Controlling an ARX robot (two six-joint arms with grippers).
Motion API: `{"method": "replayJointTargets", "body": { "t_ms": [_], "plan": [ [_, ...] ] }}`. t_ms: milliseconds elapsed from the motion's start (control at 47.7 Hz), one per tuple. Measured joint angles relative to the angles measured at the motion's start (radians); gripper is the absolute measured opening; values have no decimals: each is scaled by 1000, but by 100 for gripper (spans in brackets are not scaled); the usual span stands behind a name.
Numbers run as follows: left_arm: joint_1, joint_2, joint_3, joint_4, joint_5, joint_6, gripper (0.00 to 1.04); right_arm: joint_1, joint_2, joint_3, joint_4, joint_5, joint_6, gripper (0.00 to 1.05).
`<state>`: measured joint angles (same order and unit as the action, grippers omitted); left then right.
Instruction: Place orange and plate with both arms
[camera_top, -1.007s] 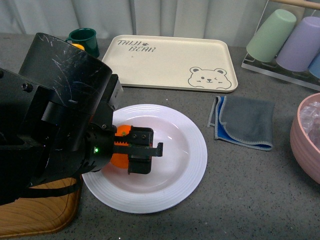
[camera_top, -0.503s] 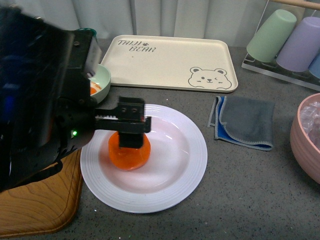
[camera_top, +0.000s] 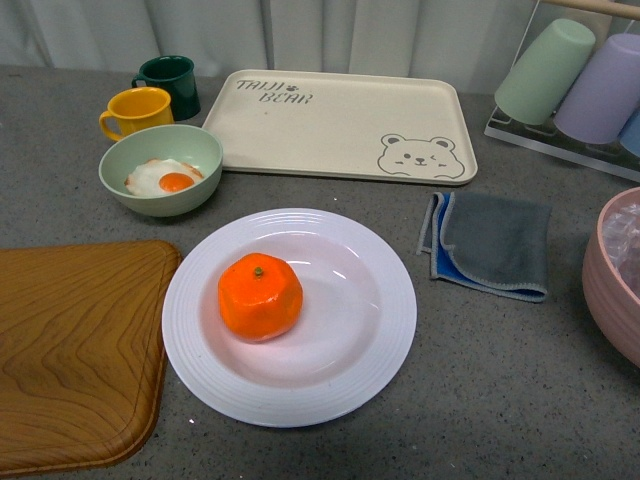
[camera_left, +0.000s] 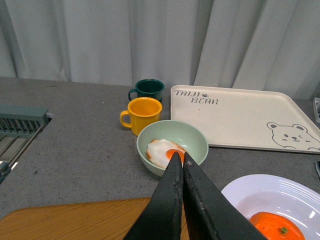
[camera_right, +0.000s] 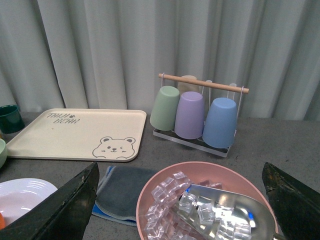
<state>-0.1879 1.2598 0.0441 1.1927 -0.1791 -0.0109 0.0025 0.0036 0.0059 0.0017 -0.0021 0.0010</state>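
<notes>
The orange (camera_top: 260, 296), bright with a green stem dot, sits left of centre in the large white ridged plate (camera_top: 375, 355) on the grey table. No gripper shows in the front view. In the left wrist view my left gripper (camera_left: 179, 156) is shut and empty, raised above the table, with the orange (camera_left: 274, 226) and the plate (camera_left: 240, 187) low at one side. In the right wrist view my right gripper (camera_right: 182, 205) is open wide and empty, its fingers (camera_right: 75, 200) at the picture's sides, above a pink bowl; the plate's edge (camera_right: 20, 192) shows.
A pale green bowl (camera_top: 205, 150) holds a fried egg. A yellow mug (camera_top: 140, 110) and a dark green mug (camera_top: 170, 78) stand behind it. A cream bear tray (camera_top: 340, 125), a grey cloth (camera_top: 490, 245), a wooden tray (camera_top: 75, 345), a pink ice bowl (camera_top: 612, 275) and a cup rack (camera_top: 570, 85) surround the plate.
My left arm, which was over the plate and the orange, has drawn back out of the front view. The orange stays on the plate.
</notes>
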Motion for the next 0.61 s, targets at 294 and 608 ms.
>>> {"method": "replayJointTargets", "body": {
  "t_ms": [294,608],
  "plan": [
    [80,-380,-23,-356,76,3,4,0,0,0,0,0,0,95],
    [185,-698,-24,-639,177,3,4,0,0,0,0,0,0,95]
  ]
}}
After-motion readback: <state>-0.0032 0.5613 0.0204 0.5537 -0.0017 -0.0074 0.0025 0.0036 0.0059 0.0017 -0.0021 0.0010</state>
